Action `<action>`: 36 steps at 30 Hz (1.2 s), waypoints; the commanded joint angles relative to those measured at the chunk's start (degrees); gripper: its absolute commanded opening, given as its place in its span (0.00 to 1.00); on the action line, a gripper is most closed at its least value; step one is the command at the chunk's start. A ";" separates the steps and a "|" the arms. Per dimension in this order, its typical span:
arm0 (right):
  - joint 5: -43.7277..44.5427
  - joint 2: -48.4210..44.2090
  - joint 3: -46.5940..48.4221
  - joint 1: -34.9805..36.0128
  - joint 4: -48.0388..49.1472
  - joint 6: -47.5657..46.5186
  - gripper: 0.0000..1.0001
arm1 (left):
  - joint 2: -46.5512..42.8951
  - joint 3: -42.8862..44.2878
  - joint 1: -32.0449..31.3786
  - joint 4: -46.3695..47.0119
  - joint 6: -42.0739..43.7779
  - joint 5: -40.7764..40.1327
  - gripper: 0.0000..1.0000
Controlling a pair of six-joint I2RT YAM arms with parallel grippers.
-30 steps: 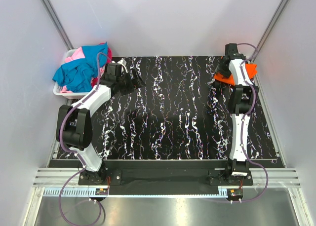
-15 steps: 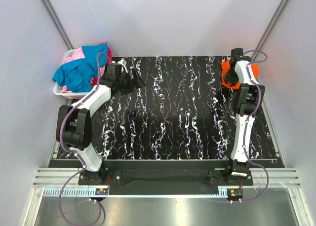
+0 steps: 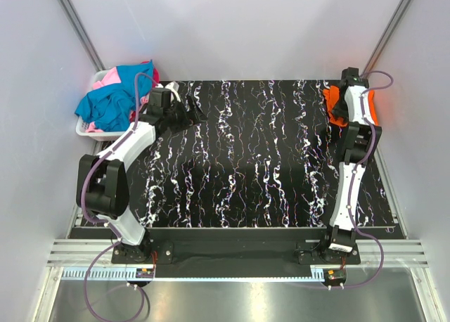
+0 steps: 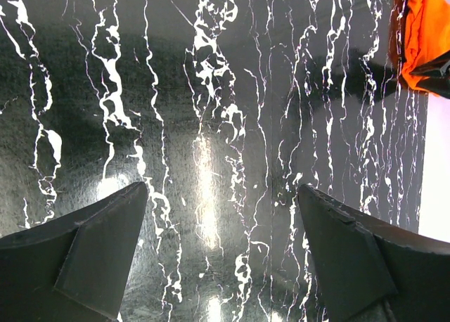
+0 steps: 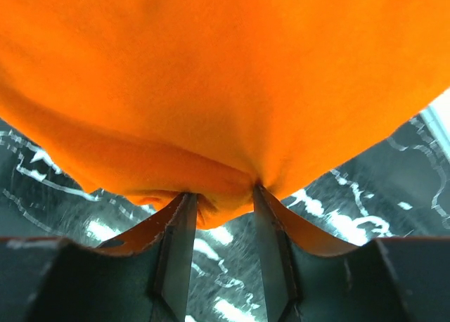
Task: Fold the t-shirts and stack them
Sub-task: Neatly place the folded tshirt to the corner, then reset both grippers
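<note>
One orange t-shirt (image 5: 225,76) sits clamped in my right hand (image 5: 222,193) at the surface's (image 3: 267,160) far right corner. My left hand (image 4: 221,188), spread wide, is nearer the t-shirts (image 3: 112,100) in the basket (image 3: 88,131).

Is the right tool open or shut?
Shut: the right tool pinches a puckered fold of the orange t-shirt, which lies on the surface.

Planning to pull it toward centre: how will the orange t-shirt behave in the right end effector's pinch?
Probably floppy: the orange t-shirt puckers where the right end effector pinches it. Likely light, thin cloth. It may slip under a hard tug, since only a small bunch is gripped.
</note>
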 commanded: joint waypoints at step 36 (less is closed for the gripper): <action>-4.44 -24.45 -9.99 9.78 9.10 -11.73 0.66 | -1.94 3.22 -0.63 -0.87 1.98 -3.03 0.99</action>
